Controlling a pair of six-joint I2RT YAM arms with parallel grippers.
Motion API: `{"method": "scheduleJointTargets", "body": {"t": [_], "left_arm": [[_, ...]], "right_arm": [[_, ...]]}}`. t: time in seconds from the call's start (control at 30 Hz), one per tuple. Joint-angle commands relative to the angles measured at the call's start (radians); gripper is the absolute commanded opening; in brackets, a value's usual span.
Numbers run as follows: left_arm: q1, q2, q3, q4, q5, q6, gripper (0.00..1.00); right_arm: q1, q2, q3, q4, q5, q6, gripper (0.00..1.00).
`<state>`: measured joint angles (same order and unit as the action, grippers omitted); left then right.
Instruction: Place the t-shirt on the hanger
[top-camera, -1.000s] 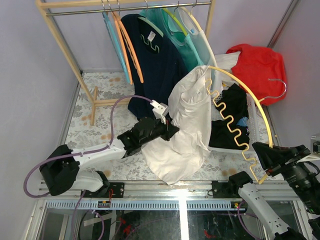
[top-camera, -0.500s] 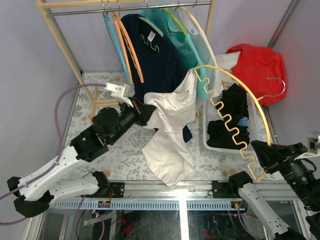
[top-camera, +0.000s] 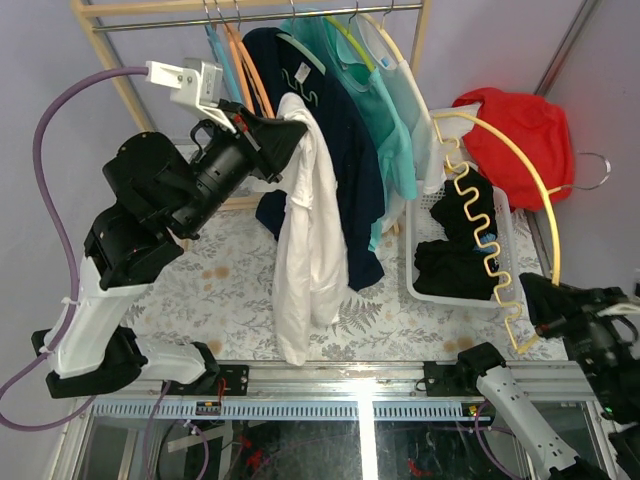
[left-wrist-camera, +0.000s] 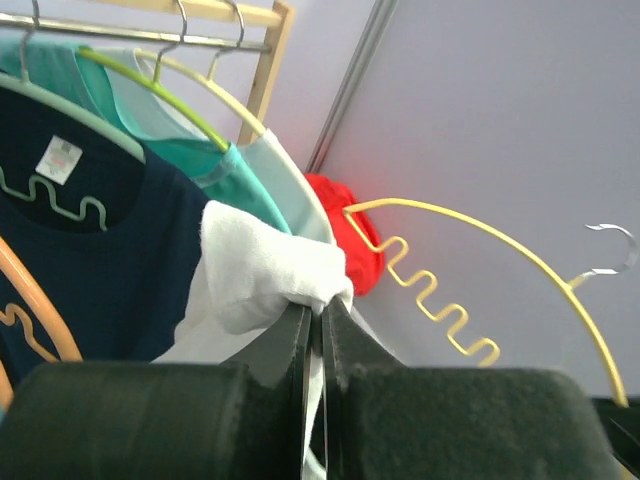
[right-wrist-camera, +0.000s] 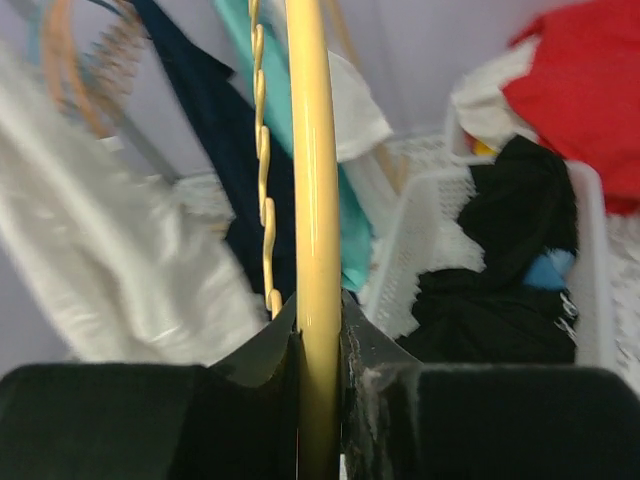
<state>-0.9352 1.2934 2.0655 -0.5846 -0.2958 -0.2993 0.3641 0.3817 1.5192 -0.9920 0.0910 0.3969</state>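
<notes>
T-shirt (top-camera: 300, 250) hangs pinched in left claw (left-wrist-camera: 318, 315); right claw (right-wrist-camera: 318, 325) grips hanger (right-wrist-camera: 312, 150). We slide hanger end into neck hole, slow, no tugging.

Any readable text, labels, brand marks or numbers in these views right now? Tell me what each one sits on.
No text can be read in any view.
Neck tag, white, inside the collar of the navy shirt: it carries dark print, too small and blurred to read.
No other writing, number or logo shows.
</notes>
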Motion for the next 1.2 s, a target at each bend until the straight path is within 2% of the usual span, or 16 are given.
{"method": "scheduleJointTargets", "body": {"t": [0.0, 0.1, 0.17, 0.43, 0.57, 0.63, 0.77, 0.87, 0.93, 1.0, 1.03, 1.17], "left_arm": [[-0.003, 0.001, -0.012, -0.095, 0.071, 0.015, 0.0], [-0.002, -0.063, -0.124, -0.056, 0.086, -0.011, 0.0], [-0.002, -0.082, -0.162, -0.056, 0.098, -0.021, 0.0], [-0.003, -0.089, -0.188, -0.12, 0.188, -0.036, 0.0], [-0.002, -0.1, -0.192, -0.14, 0.219, -0.037, 0.0], [-0.002, -0.109, -0.198, -0.144, 0.228, -0.04, 0.0], [-0.003, -0.112, -0.204, -0.15, 0.24, -0.041, 0.01], [-0.002, -0.109, -0.205, -0.151, 0.252, -0.044, 0.01], [-0.002, -0.111, -0.207, -0.15, 0.256, -0.045, 0.01], [-0.002, -0.116, -0.207, -0.154, 0.256, -0.046, 0.01], [-0.003, -0.117, -0.206, -0.156, 0.257, -0.045, 0.01], [-0.002, -0.11, -0.192, -0.161, 0.269, -0.043, 0.01]], "right_arm": [[0.008, -0.009, -0.151, -0.012, 0.263, 0.034, 0.0], [0.008, 0.003, -0.277, 0.003, 0.336, 0.037, 0.0], [0.009, 0.009, -0.359, 0.05, 0.333, 0.05, 0.0], [0.009, 0.084, -0.623, 0.279, 0.259, 0.099, 0.0], [0.01, 0.164, -0.708, 0.339, 0.239, 0.11, 0.0], [0.008, 0.202, -0.746, 0.361, 0.213, 0.107, 0.03], [0.007, 0.317, -0.742, 0.353, 0.132, 0.093, 0.25], [0.008, 0.398, -0.702, 0.315, 0.068, 0.085, 0.51], [0.009, 0.43, -0.652, 0.265, 0.034, 0.078, 0.64], [0.007, 0.424, -0.61, 0.218, 0.026, 0.074, 0.86], [0.008, 0.412, -0.587, 0.192, 0.03, 0.073, 0.9], [0.008, 0.384, -0.483, 0.065, 0.105, 0.071, 0.94]]}}
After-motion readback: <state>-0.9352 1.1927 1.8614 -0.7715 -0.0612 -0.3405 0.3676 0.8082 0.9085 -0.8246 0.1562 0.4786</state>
